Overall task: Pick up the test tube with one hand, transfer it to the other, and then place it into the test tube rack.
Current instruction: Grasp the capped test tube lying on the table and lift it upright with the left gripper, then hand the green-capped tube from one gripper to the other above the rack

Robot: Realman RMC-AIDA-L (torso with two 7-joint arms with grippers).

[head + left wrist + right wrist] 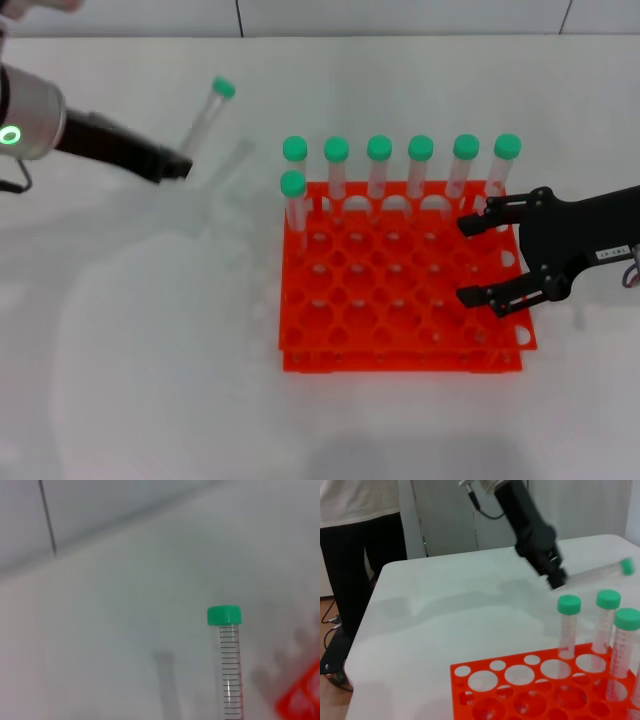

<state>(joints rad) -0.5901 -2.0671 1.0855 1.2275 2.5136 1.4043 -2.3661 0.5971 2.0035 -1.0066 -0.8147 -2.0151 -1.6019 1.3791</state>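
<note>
Bright orange-red plastic grid rack lay nearest; over its right side we saw the right gripper wide open, empty. Left of the rack, left gripper clamped the clear green-capped tube aloft; handover wanted a mid-tube grip.

My left pincer is black, on a silver-white arm with a glowing green ring. The test tube in it is clear plastic with a green cap; fine dark graduation lines run up its wall, plain in my left wrist view. My right pincer is black, its arm black with a small white label. The test tube rack is bright orange-red, patterned with a grid of round holes. Seven racked tubes are clear with green caps. The bench is white. A person beyond wears a white top and black trousers.
</note>
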